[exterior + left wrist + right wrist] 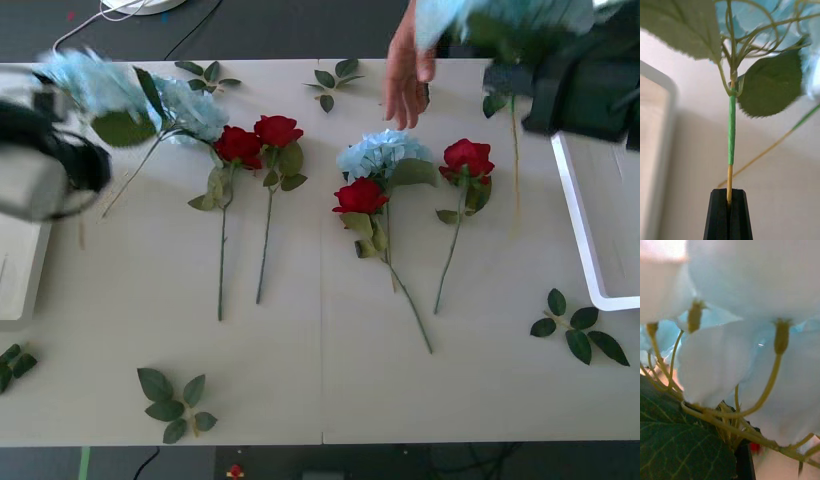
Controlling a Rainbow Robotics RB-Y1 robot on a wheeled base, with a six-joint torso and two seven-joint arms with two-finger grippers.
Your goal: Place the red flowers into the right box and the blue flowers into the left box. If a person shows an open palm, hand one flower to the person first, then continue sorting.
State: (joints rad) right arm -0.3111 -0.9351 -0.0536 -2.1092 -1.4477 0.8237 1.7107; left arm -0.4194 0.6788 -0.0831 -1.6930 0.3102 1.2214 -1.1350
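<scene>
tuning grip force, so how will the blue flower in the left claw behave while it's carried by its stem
Likely top-heavy: the left claw pinches the thin stem partway up, while the blue flower and its broad leaves sit far above, so it may sway or pivot. The stem looks thin but stands straight, so probably wire-stiffened. It probably weighs little, so a modest grip should do.

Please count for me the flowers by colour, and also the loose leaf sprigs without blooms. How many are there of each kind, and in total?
Red flowers: 4
Blue flowers: 4 (2 lying on the table, 2 lifted above it)
Loose leaf sprigs: 6
Total: 14
</scene>
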